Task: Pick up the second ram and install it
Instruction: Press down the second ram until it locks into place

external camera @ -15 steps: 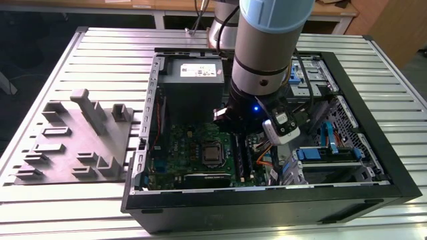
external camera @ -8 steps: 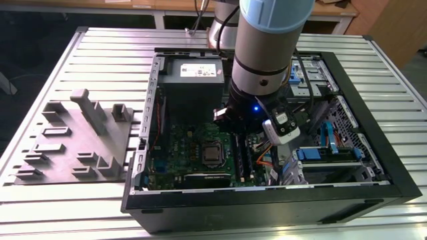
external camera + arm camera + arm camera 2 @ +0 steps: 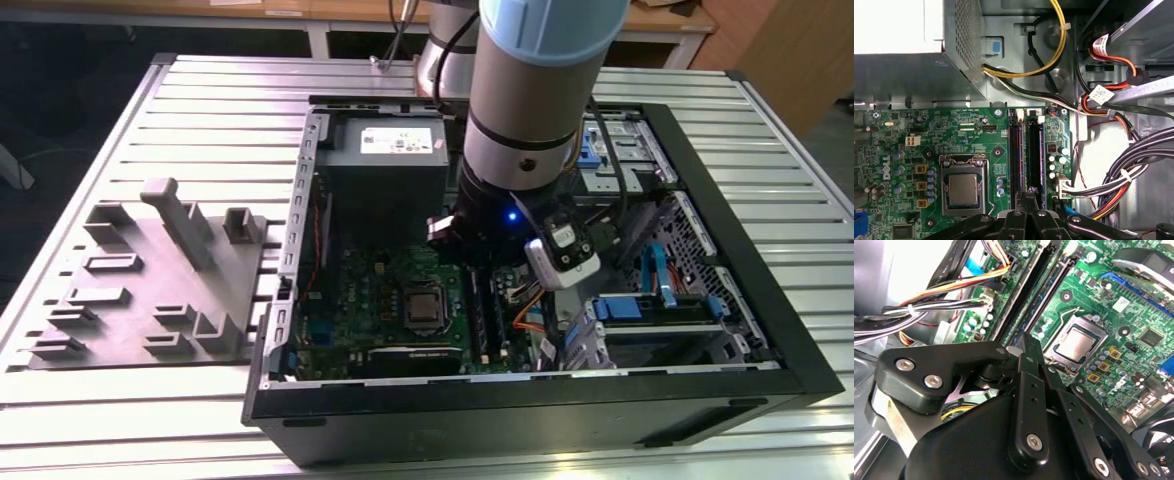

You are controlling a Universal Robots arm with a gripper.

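The second ram (image 3: 1035,155) is a thin dark stick seen edge-on, standing in a black memory slot on the green motherboard (image 3: 929,130). In the second wrist view its bluish side (image 3: 1038,307) runs up from my fingertips. My gripper (image 3: 1030,191) is low inside the open computer case, its fingers closed together on the stick's top edge, and it appears again in the second wrist view (image 3: 1025,340). Another dark stick (image 3: 1016,155) stands in the slot beside it. In the exterior view my arm's wrist (image 3: 514,215) hangs over these slots.
The grey power supply (image 3: 384,150) lies beyond the slots and the processor socket (image 3: 963,190) beside them. Bundled cables (image 3: 1114,175) and drive bays (image 3: 667,300) crowd the other side. A grey holder block (image 3: 160,280) stands on the slatted table at the exterior view's left.
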